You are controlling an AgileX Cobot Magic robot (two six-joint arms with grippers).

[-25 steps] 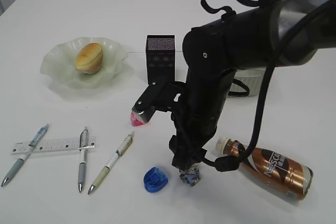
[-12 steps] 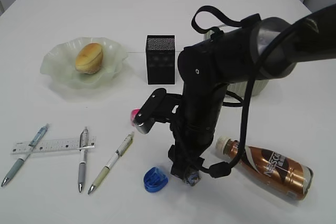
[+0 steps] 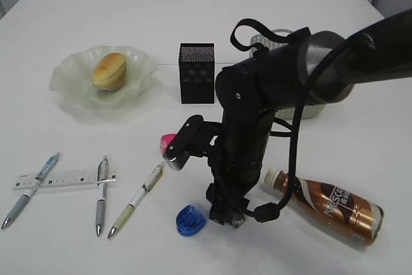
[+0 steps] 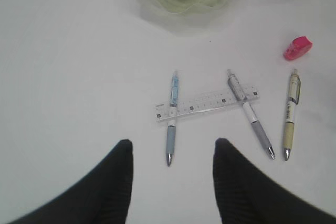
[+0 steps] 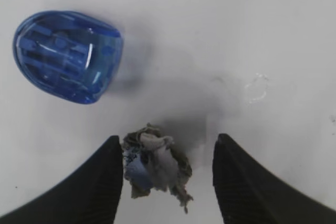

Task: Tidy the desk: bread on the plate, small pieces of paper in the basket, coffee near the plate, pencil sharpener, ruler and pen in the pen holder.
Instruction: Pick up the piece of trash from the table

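Observation:
My right gripper (image 5: 168, 150) is low over the desk (image 3: 360, 152), open, with a crumpled piece of paper (image 5: 155, 167) between its fingers, close against the left one. A blue pencil sharpener (image 5: 67, 56) lies just beside it. In the exterior view the arm hides the paper. My left gripper (image 4: 172, 153) hangs open and empty above the ruler (image 4: 207, 104) and three pens (image 4: 171, 119). The bread (image 3: 109, 71) sits on the green plate (image 3: 67, 85). The coffee bottle (image 3: 335, 207) lies on its side. The black pen holder (image 3: 196, 73) stands upright.
A pink sharpener (image 3: 167, 140) lies left of the right arm. The grey-green basket (image 3: 310, 109) is mostly hidden behind that arm. The other pens (image 3: 102, 192) (image 3: 137, 199) lie beside the ruler (image 3: 64, 178) at the front left.
The right arm has sunk lower, bringing its open fingers down around the paper. The pink sharpener, earlier half covered by the wrist, is still partly covered.

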